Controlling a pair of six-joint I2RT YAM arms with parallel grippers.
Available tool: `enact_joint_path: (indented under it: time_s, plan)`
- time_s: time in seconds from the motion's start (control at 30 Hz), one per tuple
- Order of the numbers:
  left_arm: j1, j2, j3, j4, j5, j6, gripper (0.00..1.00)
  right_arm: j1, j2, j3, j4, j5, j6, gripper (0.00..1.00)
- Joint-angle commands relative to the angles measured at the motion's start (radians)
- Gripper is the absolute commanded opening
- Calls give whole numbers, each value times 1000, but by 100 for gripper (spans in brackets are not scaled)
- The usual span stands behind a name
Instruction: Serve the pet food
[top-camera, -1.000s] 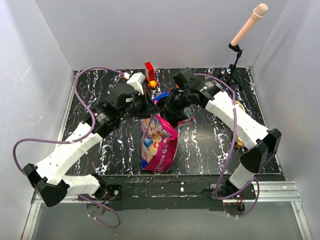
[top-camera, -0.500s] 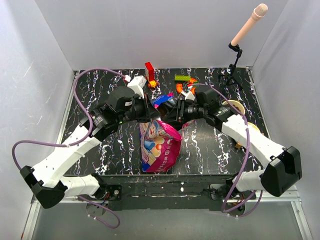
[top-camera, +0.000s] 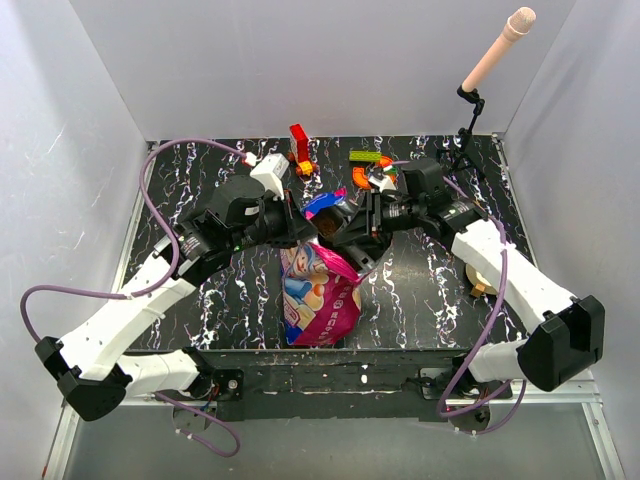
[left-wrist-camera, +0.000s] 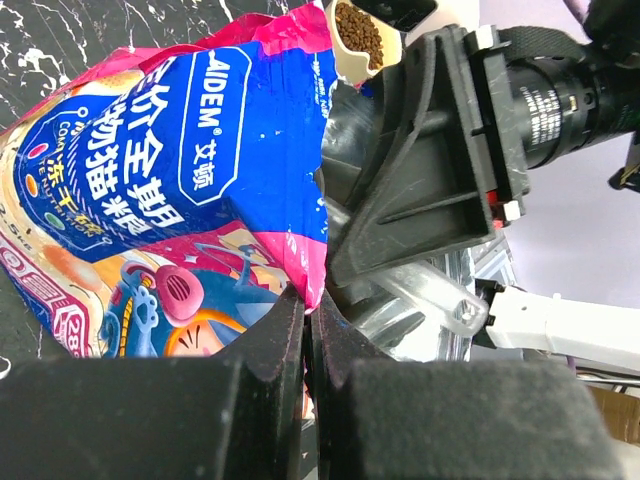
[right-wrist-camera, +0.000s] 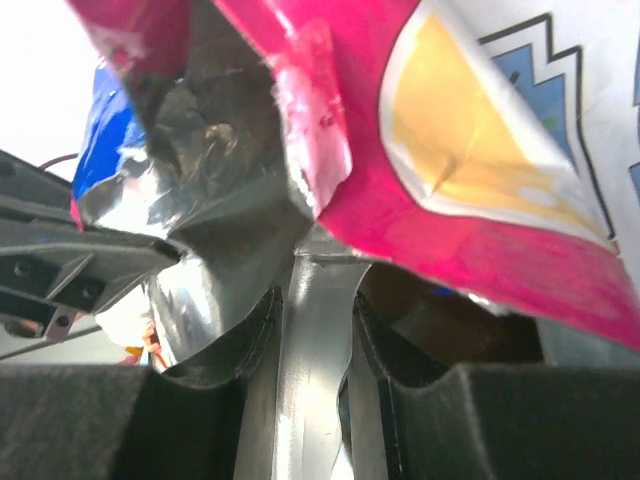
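The pink, white and blue pet food bag (top-camera: 320, 295) stands at the table's middle with its top open. My left gripper (top-camera: 303, 228) is shut on the bag's pink top edge (left-wrist-camera: 318, 285). My right gripper (top-camera: 345, 232) is at the bag's mouth, shut on a pale clear scoop handle (right-wrist-camera: 318, 340) that runs into the silver-lined opening (right-wrist-camera: 220, 190). In the left wrist view a cream cup of brown kibble (left-wrist-camera: 362, 28) shows above the right gripper's black body (left-wrist-camera: 420, 170). The bag's blue front (left-wrist-camera: 170, 180) faces that camera.
Toy blocks lie at the back: a red one (top-camera: 299, 143), a green one (top-camera: 370, 157), an orange one (top-camera: 360, 178). A microphone on a stand (top-camera: 470, 105) is at the back right. A tan bowl (top-camera: 484, 272) is partly hidden under the right arm.
The right arm has swung its elbow out to the right and down, uncovering the blocks at the back. Both grippers stay at the bag's top; the bag has shifted slightly.
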Motion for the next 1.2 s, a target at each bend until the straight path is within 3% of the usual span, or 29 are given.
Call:
enact_joint_path:
  time_s: [0.0,0.23,0.5,0.6,0.7,0.77,0.9,1.0,1.17]
  plan:
    - [11,-85,39,50,-69,32,0,-37,-56,128,41,-199,-116,1]
    - [11,-88,37,53,-3,75,0,-117,-20,143,-75,-306,-157,1]
    - [11,-57,59,54,-3,70,0,-128,16,154,-346,-259,-349,1]
    - [11,-49,59,73,12,72,0,-129,-1,123,-317,-302,-349,1]
    - [11,-52,53,81,3,78,0,-129,-44,25,-110,-351,-259,1]
    - [11,-55,53,85,2,87,0,-137,-47,17,-152,-368,-303,1]
    - [11,-60,48,94,0,90,0,-138,-38,42,-281,-281,-372,1]
    - [11,-39,54,93,21,99,0,-137,26,149,-500,-157,-484,1]
    - [11,36,50,175,118,50,0,-137,54,169,-592,-42,-475,1]
